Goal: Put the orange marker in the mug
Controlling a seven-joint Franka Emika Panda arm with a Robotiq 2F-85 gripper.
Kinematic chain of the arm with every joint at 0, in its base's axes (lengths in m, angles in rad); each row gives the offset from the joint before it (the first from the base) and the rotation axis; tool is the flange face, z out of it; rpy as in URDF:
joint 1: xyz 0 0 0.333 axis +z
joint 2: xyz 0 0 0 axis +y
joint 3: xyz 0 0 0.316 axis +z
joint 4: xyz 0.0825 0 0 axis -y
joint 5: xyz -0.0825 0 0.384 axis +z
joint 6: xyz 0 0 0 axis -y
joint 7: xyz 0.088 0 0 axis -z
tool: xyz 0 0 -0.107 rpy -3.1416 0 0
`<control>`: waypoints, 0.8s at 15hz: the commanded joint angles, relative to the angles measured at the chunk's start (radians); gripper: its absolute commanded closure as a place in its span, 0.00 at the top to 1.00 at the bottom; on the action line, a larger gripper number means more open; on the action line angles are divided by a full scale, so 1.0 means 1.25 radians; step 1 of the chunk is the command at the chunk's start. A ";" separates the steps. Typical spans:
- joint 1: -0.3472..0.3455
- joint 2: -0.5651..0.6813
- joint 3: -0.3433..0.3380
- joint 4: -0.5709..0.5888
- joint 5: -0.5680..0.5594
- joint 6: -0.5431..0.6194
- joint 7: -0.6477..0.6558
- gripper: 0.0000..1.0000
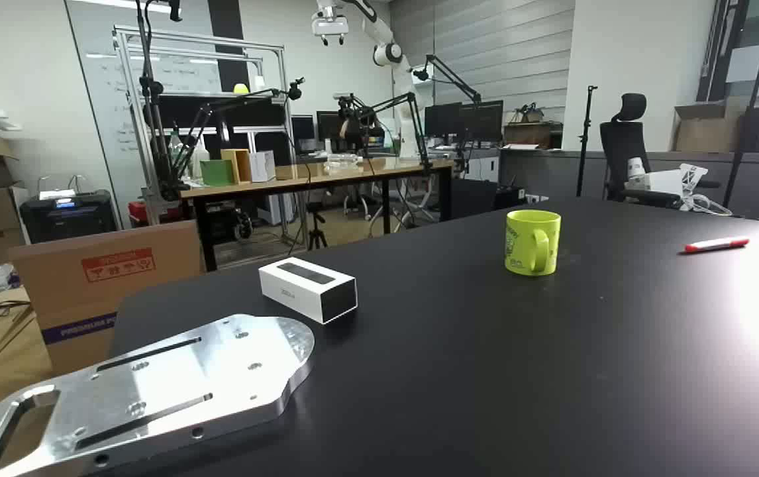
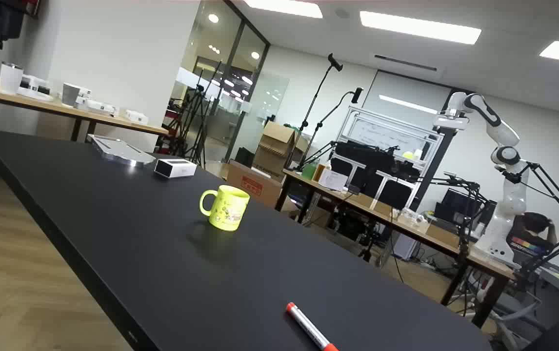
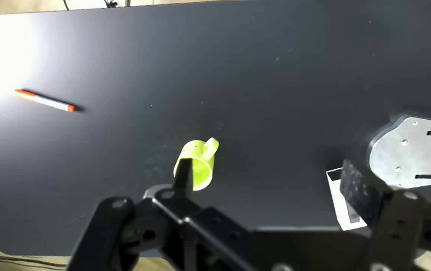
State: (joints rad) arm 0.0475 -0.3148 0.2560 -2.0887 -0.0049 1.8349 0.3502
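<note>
Orange marker (image 3: pixel 45 100): flat on the black table (image 3: pixel 275 98), well apart from the mug (image 1: pixel 525 242) | my claw (image 3: pixel 270 184): spread wide, nothing in it | best, I think: go over it, turn to pinch across its thin middle, sink low, close gently

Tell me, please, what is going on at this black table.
A robot arm is meant to put the orange marker in the mug, but nothing is being handled at this moment. In the wrist view, the gripper stands wide open and holds nothing. The marker lies on the black table, apart from the mug, which stands upright. A white box and a metal plate also lie on the table.
</note>
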 commanded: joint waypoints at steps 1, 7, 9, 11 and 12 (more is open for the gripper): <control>0.018 0.002 -0.015 0.002 -0.005 -0.001 0.004 1.00; 0.018 0.002 -0.015 0.002 -0.005 0.000 0.004 1.00; 0.018 0.002 -0.015 0.002 -0.005 0.000 0.004 1.00; 0.019 -0.004 -0.025 -0.010 -0.015 0.018 -0.041 1.00; 0.020 -0.006 -0.033 -0.015 -0.024 0.028 -0.073 1.00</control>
State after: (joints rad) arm 0.0517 -0.3145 0.2507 -2.0901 -0.0107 1.8397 0.3345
